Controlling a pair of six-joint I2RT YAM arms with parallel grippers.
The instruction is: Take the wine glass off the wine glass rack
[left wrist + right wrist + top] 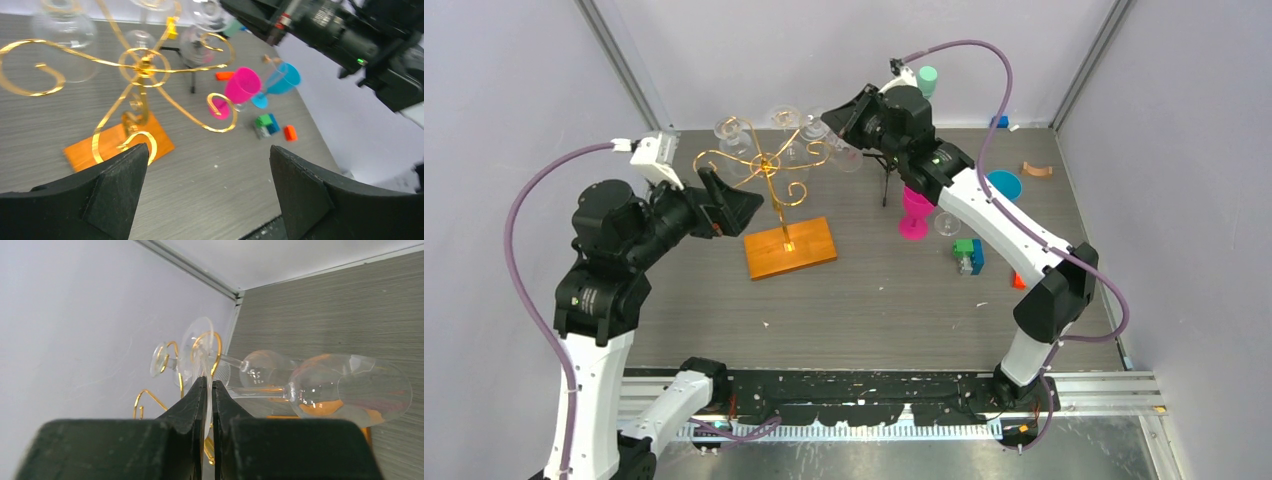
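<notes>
Your right gripper [209,384] is pinched together on the thin clear foot of the wine glass [350,387]. The two dark fingers have only the disc's edge between them. From there the stem runs to the bowl, which catches an orange tint from what lies behind it. The foot sits right at a gold curl of the wine glass rack [769,165], at the rack's far right arm. You cannot tell from these views whether the foot rests on the wire or only overlaps it.

A second glass [265,370] hangs just beside the held one, and one more clear glass sits on the far scrolls. The rack's post stands on its orange-brown wooden base [790,248], which lies flat on the grey table [874,310].

Your left gripper [209,150] has its jaws spread wide with nothing between them. It hovers on the near left side of the rack, pointing at the scrolls and apart from the gold wire.

To the right of the rack you have a pink goblet [915,212], a blue cup [1004,185], green and blue blocks [968,255] and a small orange block [1018,281].

A small red-and-white sticker [284,20] shows on the right arm's wrist in the left wrist view — it is too blurred to read.
</notes>
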